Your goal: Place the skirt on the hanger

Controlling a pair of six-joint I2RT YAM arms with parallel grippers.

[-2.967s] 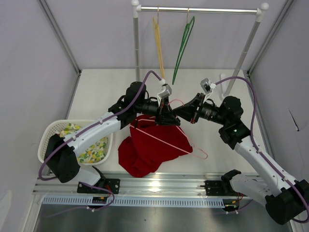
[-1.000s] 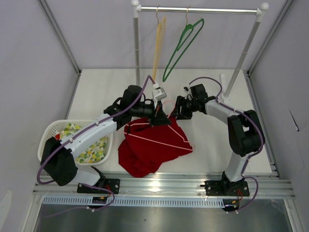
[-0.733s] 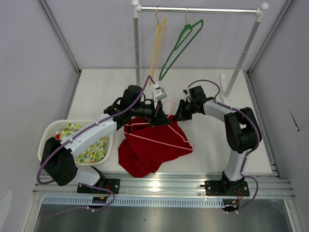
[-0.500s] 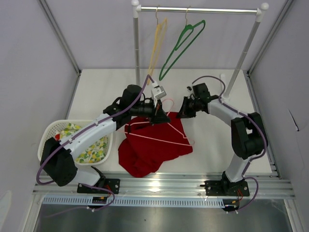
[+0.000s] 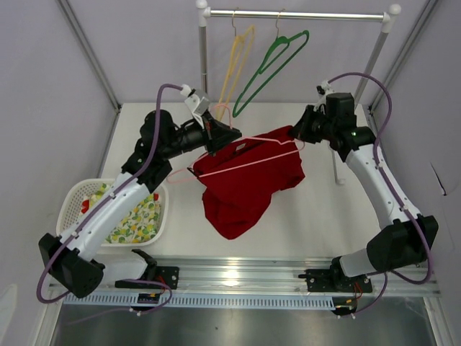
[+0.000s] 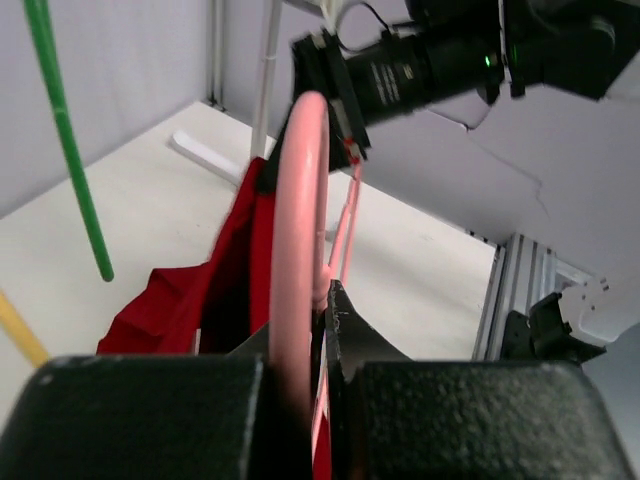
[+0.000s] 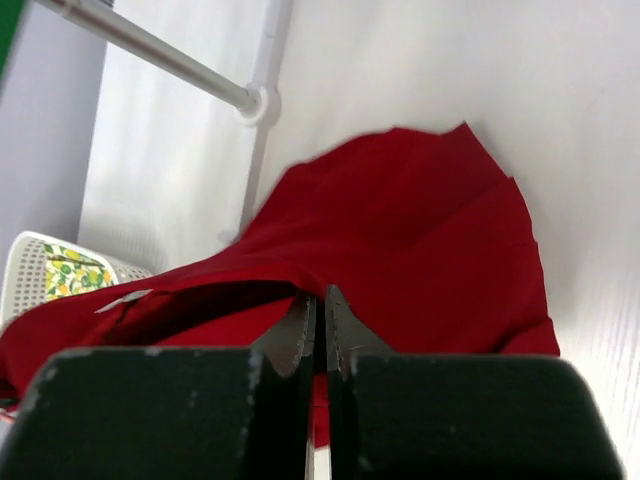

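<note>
The deep-red skirt [image 5: 248, 184] hangs stretched between my two grippers, its lower part drooping toward the table. The pale pink hanger [image 5: 248, 158] lies across its top, with the bar slanting from lower left to upper right. My left gripper [image 5: 222, 132] is shut on the hanger near its hook, which fills the left wrist view as a thick pink curve [image 6: 298, 200] between the jaws of that gripper [image 6: 325, 295]. My right gripper [image 5: 294, 134] is shut on the skirt's upper right edge. In the right wrist view the red fabric [image 7: 410, 240] is pinched at this gripper's [image 7: 319, 296] tips.
A yellow hanger [image 5: 238, 58] and a green hanger [image 5: 270, 61] hang on the rail [image 5: 310, 14] at the back. The rack's right post [image 5: 360, 86] stands close behind my right arm. A white basket [image 5: 79, 194] with floral cloth [image 5: 137, 216] sits at the left.
The right gripper is shut on the skirt's edge. The left arm has risen and the arms have drawn apart, lifting the skirt and the hanger off the table and toward the back right.
</note>
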